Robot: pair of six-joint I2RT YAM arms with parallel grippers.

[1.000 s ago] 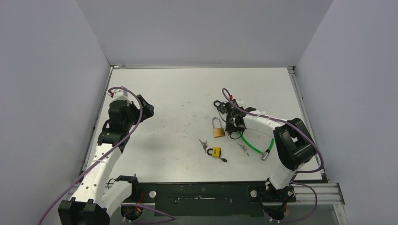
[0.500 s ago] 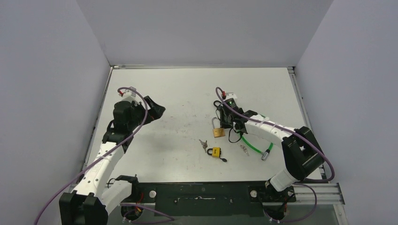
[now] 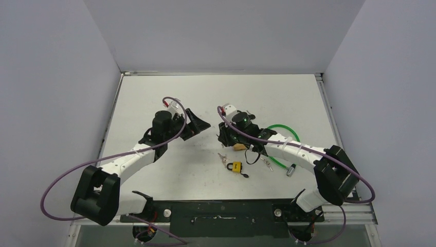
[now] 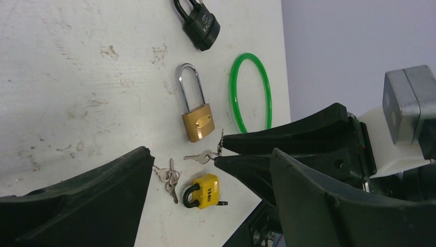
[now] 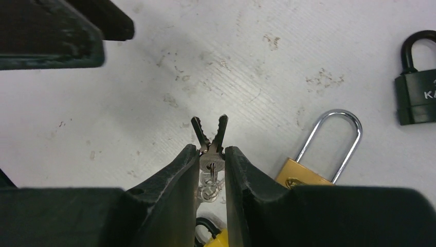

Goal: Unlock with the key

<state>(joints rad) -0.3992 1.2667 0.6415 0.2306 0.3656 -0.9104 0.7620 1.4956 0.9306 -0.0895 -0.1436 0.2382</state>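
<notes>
- Counter: white, scuffed, walled on three sides; it carries everything listed below.
- My left arm: reaches in from the near left towards the middle of the counter. My left fingers are spread wide and released, with nothing between them, and point across at my right fingers.
- My right arm: bends in from the near right to the same middle area. My right fingers are clenched on the held keys, their tips near the tips of my left fingers but apart from them.
- Green cable loop: lies flat just beside the brass padlock, on its far side from my left arm.
- Brass padlock: long silver shackle, closed, lying flat between the black padlock and the yellow padlock.
- Black padlock: lying flat beyond the brass one, apart from it, shackle closed.
- Yellow padlock: smallest lock, black shackle, nearest the arm bases.
- Held keys: two silver keys pinched at their heads, blades splayed in a V past my right fingertips, over bare counter near the brass body. They do not touch the counter.
- Loose keys: small bunch lying just beside the yellow padlock.
</notes>
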